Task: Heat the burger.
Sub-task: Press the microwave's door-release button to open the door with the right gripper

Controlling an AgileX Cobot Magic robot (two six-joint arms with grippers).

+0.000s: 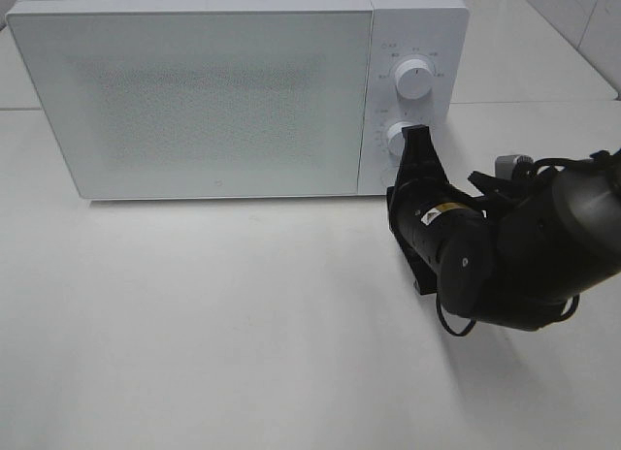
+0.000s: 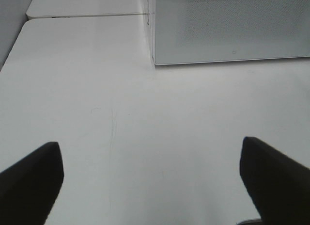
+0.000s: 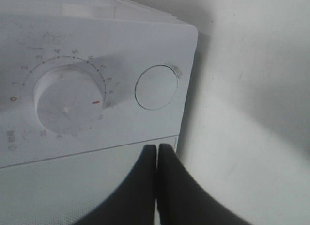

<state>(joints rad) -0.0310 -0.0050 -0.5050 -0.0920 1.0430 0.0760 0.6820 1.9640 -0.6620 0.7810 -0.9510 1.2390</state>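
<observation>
White table, closed microwave; right pincer pressed together beside numbered dial, left pincer spread, wrist view only

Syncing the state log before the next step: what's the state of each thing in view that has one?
microwave door: closed
lower dial: red mark near 9 to 10, away from 0
upper dial: setting too small to read
right gripper: shut, empty, in front of the control panel
left gripper: open, empty
burger: not in view
</observation>
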